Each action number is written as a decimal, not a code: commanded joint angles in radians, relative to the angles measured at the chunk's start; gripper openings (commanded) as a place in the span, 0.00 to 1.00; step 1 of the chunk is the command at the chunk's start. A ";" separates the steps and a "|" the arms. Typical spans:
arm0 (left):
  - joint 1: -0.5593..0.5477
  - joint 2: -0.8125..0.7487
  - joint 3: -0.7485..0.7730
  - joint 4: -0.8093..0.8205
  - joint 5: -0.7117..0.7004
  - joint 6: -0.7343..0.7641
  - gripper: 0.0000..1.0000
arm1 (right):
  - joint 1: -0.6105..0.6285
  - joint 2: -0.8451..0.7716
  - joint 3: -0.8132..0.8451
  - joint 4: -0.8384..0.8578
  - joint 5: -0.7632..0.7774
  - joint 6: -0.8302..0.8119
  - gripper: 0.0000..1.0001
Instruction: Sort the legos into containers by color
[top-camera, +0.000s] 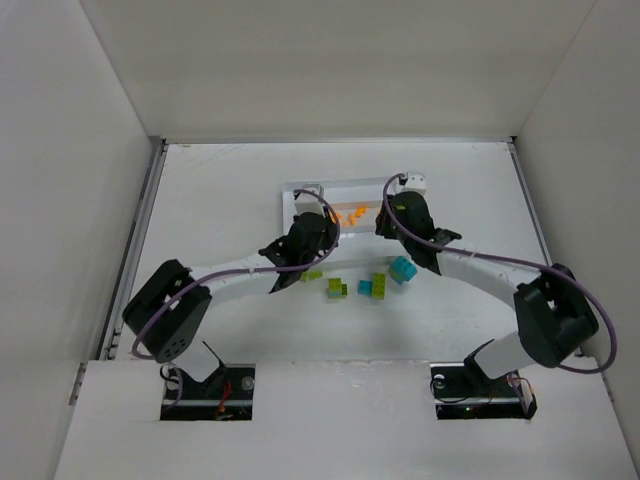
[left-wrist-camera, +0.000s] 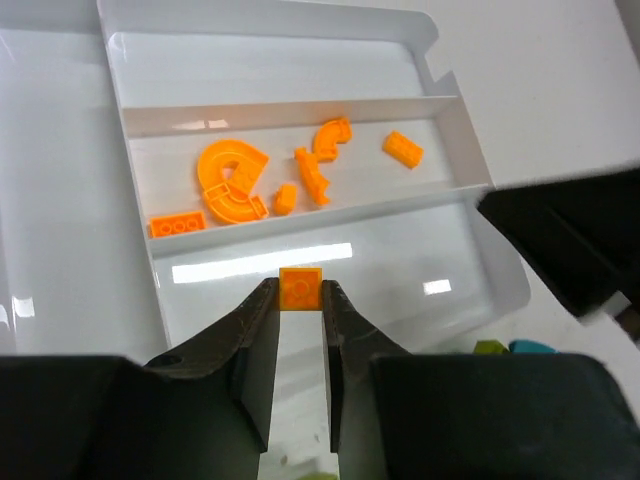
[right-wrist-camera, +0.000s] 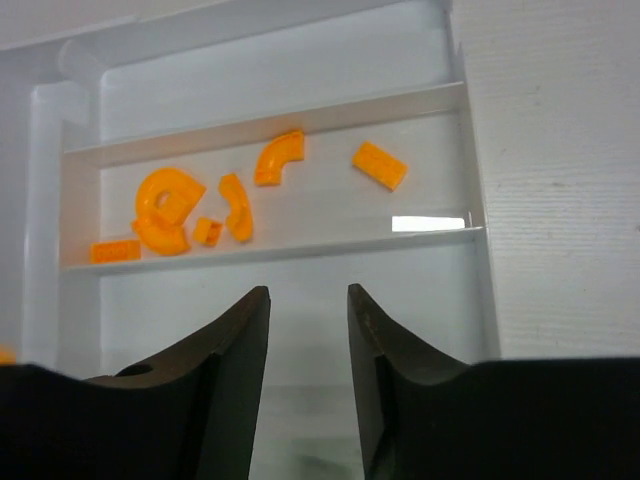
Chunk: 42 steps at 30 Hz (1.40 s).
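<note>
Currently the left gripper (left-wrist-camera: 300, 300) pinches a small orange lego (left-wrist-camera: 300, 289) at its fingertips. The tray's (left-wrist-camera: 280, 65) orange-filled compartment (left-wrist-camera: 440, 165) lies just ahead. Next, likely: reach forward, release. The right gripper (right-wrist-camera: 307, 292) hangs part-open and empty.

You're looking down into a plain white booth.
A white table (top-camera: 230, 190) fills the bottom of it, closed in by a pale back wall (top-camera: 330, 60), a left panel (top-camera: 60, 180) and a right panel (top-camera: 590, 130). Grey metal strips (top-camera: 141, 215) run along the table's left and right edges. Nearest you lies a white board (top-camera: 340, 420) with two dark rectangular cut-outs (top-camera: 243, 400). The light is soft and even, with faint shadows in the corners.
</note>
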<state>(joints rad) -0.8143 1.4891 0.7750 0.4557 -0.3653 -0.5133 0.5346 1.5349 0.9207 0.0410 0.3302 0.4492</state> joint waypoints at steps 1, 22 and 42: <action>0.039 0.088 0.093 0.046 0.037 0.027 0.14 | 0.073 -0.120 -0.086 0.115 0.015 0.014 0.40; 0.117 0.344 0.300 0.018 0.025 0.074 0.38 | 0.201 -0.191 -0.220 0.206 -0.002 0.002 0.46; -0.146 -0.159 -0.051 -0.179 -0.135 0.061 0.19 | 0.189 -0.210 -0.221 0.181 -0.007 0.000 0.22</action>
<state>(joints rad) -0.9089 1.3926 0.7635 0.3454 -0.4431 -0.4385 0.7250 1.3346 0.6739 0.1921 0.3260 0.4553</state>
